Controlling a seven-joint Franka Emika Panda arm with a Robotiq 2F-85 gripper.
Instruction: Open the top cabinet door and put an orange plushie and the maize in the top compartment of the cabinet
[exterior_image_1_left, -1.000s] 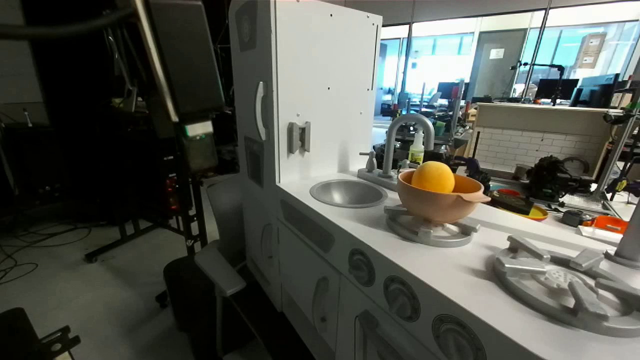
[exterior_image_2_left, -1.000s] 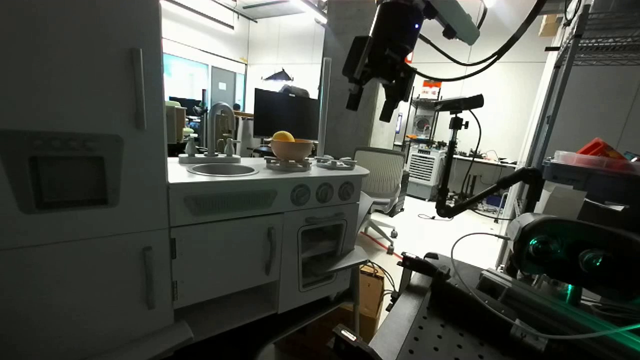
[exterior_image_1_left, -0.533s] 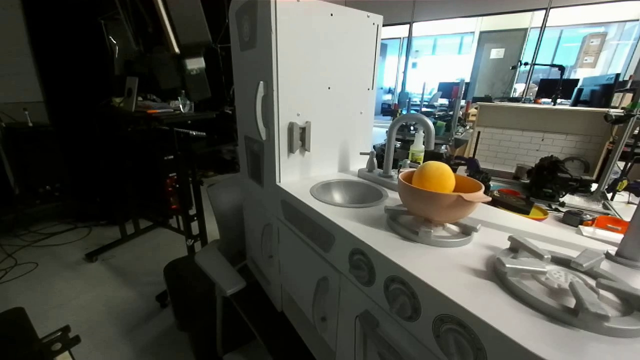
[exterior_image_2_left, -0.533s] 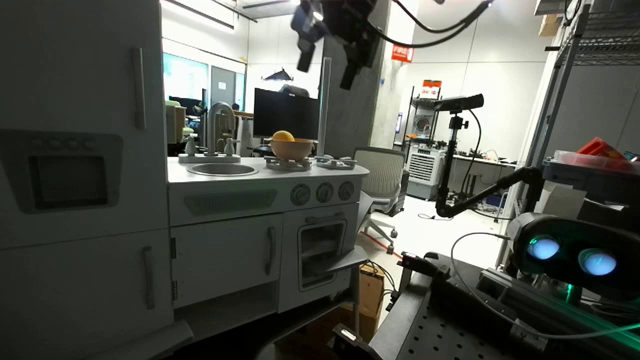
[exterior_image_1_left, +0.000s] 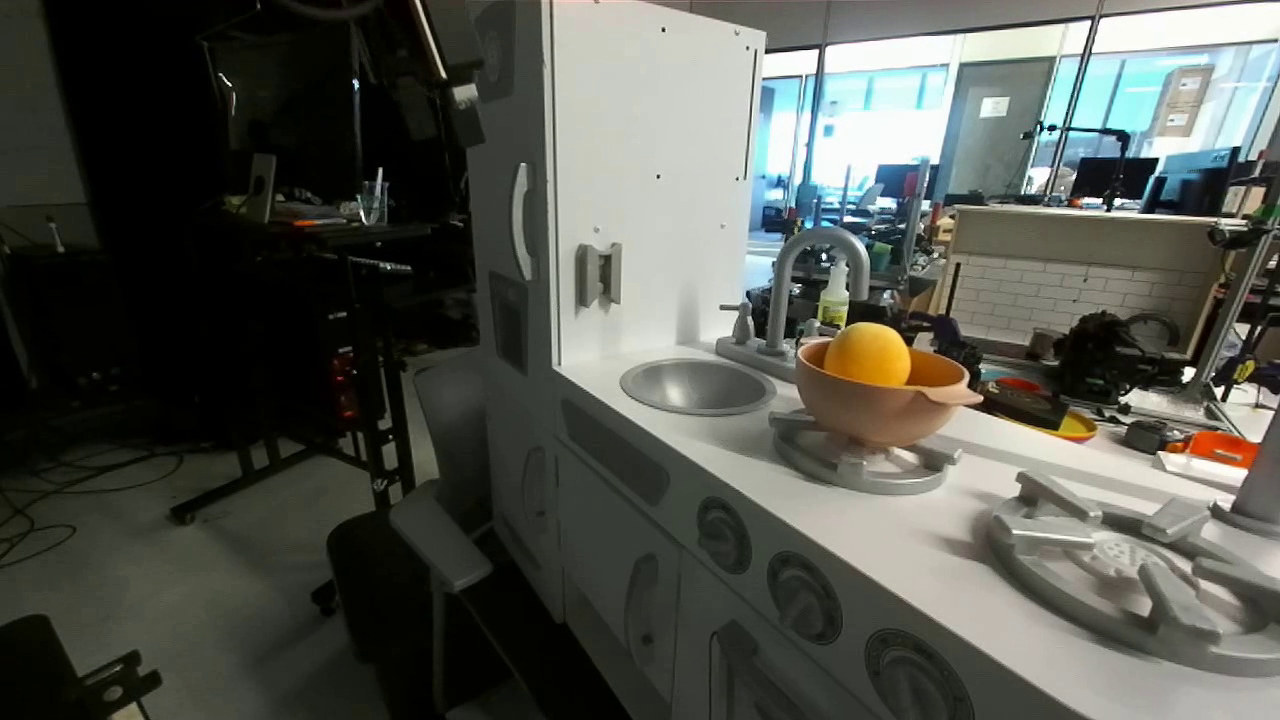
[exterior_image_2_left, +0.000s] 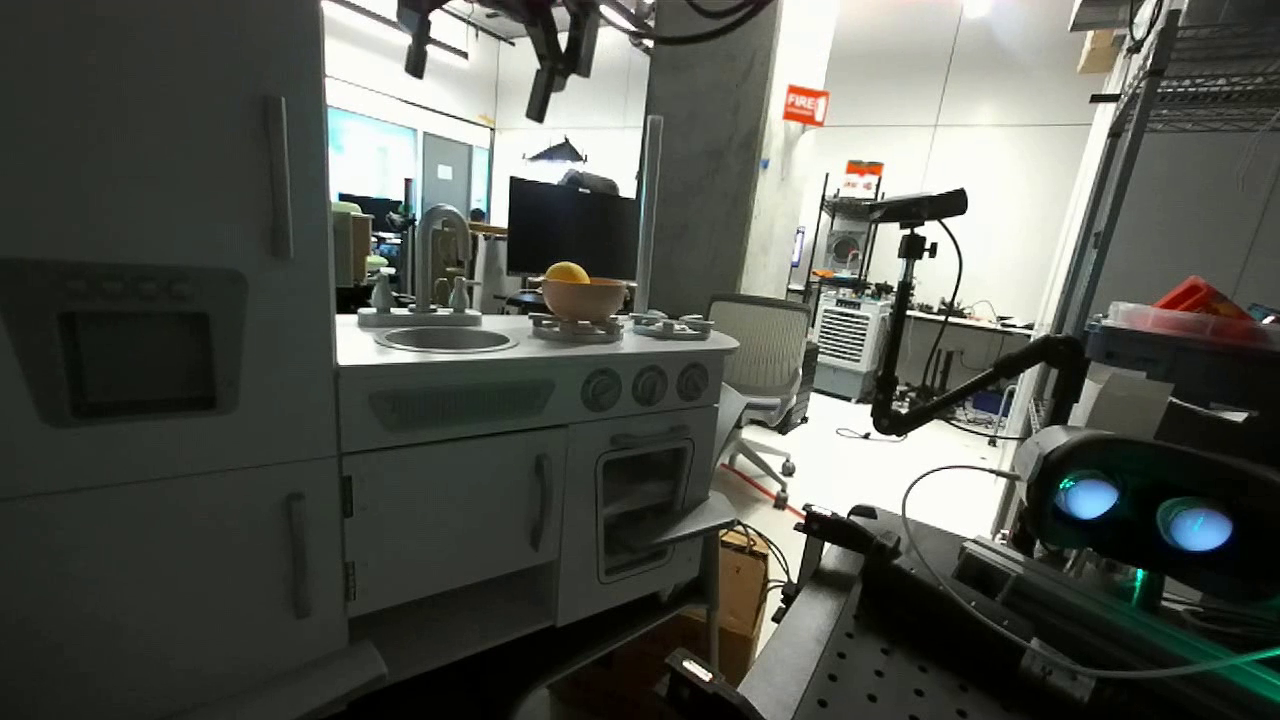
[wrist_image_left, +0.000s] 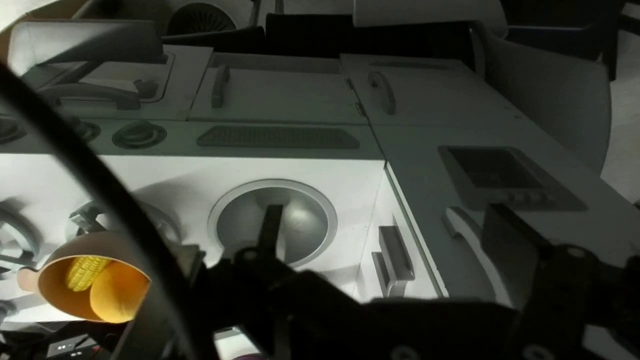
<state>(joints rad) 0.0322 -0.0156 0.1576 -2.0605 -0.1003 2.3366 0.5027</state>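
The top cabinet door (exterior_image_2_left: 140, 120) is shut, with its upright handle (exterior_image_2_left: 279, 180) near its right edge. The top compartment is hidden behind it. In the wrist view, the door's handle (wrist_image_left: 475, 250) is at the right, partly covered by a finger. The orange plushie (exterior_image_1_left: 868, 353) sits in the tan bowl (exterior_image_1_left: 870, 415) on a burner. In the wrist view the maize (wrist_image_left: 86, 271) lies beside the plushie (wrist_image_left: 117, 292) in the bowl; the exterior views do not show the maize. My gripper (exterior_image_2_left: 478, 80) is open and empty, high above the countertop; its spread fingers show in the wrist view (wrist_image_left: 384, 207).
The sink (exterior_image_1_left: 697, 387) and the grey faucet (exterior_image_1_left: 812, 270) are between the bowl and the tall cabinet. A grey holder (exterior_image_1_left: 600, 274) sticks out of the cabinet's side wall. A second burner (exterior_image_1_left: 1130, 570) is farther along the counter. A grey chair (exterior_image_1_left: 440, 530) stands before the cabinet.
In an exterior view my gripper has moved left and up, nearer the tall cabinet, and stays open. The door, bowl and plushie have not moved.
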